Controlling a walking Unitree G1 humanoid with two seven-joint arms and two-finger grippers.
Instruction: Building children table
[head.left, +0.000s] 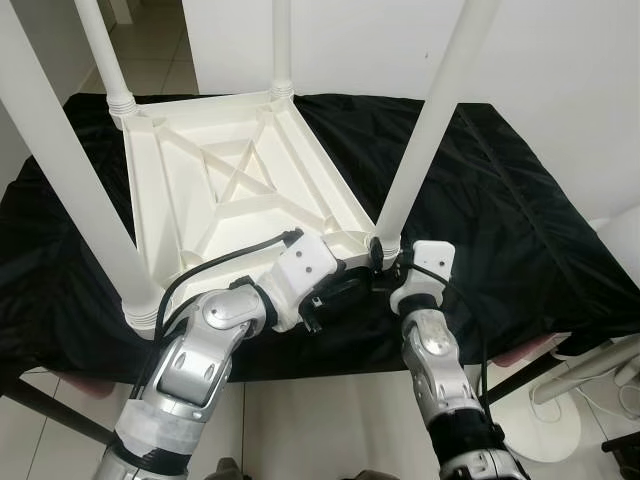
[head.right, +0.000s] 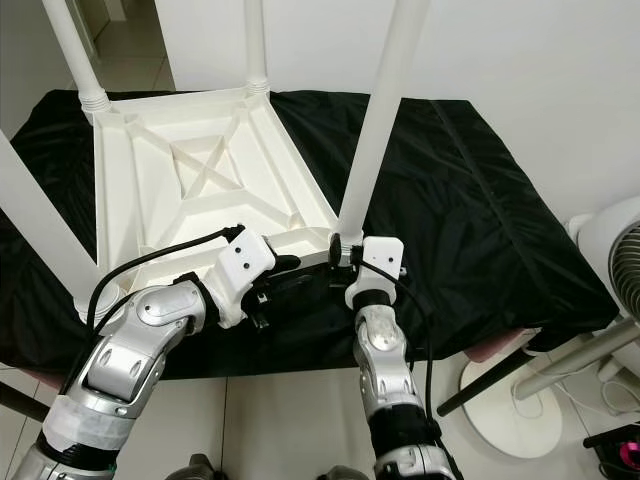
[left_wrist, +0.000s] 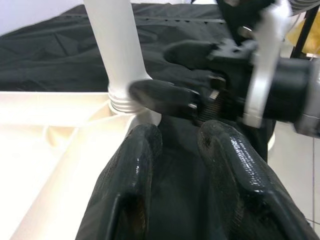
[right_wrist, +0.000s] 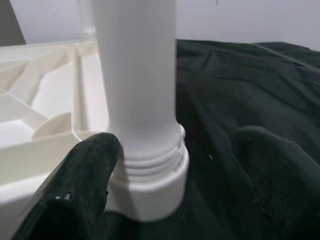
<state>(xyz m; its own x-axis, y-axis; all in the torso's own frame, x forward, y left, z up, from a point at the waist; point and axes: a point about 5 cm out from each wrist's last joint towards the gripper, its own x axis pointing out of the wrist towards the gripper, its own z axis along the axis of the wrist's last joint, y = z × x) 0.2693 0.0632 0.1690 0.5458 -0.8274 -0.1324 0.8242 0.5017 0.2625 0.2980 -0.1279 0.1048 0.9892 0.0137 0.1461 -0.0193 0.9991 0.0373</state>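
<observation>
Table: the white children table (head.left: 230, 190) lies upside down on a black cloth (head.left: 500, 220), left of centre in the head views, legs pointing up.
Near leg: the leg (head.left: 425, 130) stands in the socket at the table's lower right corner.
Right gripper: the right gripper (right_wrist: 170, 165) is spread around the leg's ribbed base, one finger (right_wrist: 85, 170) touching the collar.
Left gripper: the left gripper (left_wrist: 180, 150) sits just beside that corner, fingers slightly parted, holding nothing.

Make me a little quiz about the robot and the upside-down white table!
1. True or false: the white table lies upside down on a black cloth.
2. How many legs stand up from it?
3. Which gripper has its fingers on either side of the near leg's base: A left gripper, B right gripper?

Key: 1 true. 2 four. 3 B.
</observation>
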